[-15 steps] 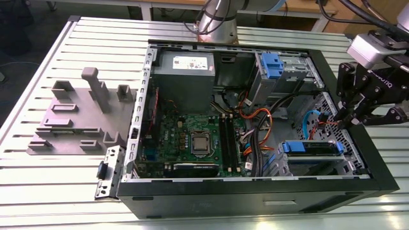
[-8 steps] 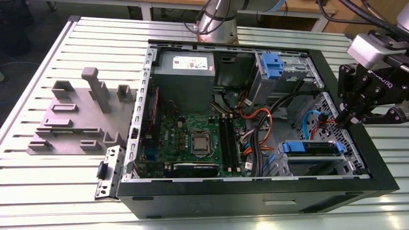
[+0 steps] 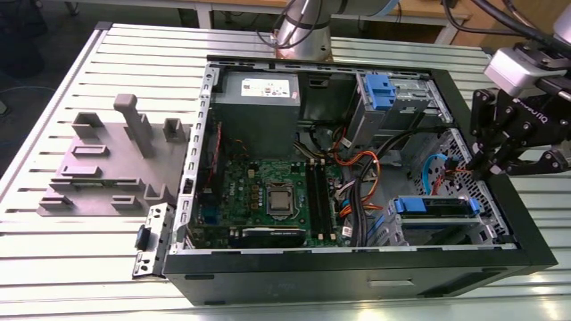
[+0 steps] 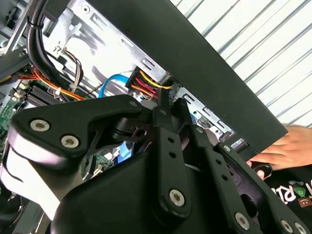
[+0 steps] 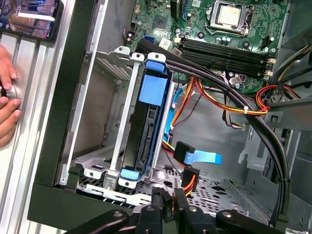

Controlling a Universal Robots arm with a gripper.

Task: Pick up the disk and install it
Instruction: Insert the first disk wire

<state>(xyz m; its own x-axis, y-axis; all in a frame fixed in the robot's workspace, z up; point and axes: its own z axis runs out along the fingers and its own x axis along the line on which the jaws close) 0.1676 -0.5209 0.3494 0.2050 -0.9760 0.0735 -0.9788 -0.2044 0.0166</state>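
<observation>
End effector [image 5: 169,201] beside disk [image 5: 146,134] seated on edge.

The disk [image 3: 435,207] sits in the open computer case's [image 3: 357,273] drive bay. The gripper [image 3: 493,170] hovers near it, over the case's edge.

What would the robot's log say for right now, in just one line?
gripper: shut, holding nothing, near drive cage | disk: in blue carrier, inside drive cage | person's hand: beside case

Ahead of the gripper [image 5: 168,199], the disk [image 5: 146,131] shows edge-on inside the drive cage [image 5: 124,122], its label hidden; a person's hand [image 5: 7,97] beyond the case wall [image 5: 63,122] is cropped.
</observation>
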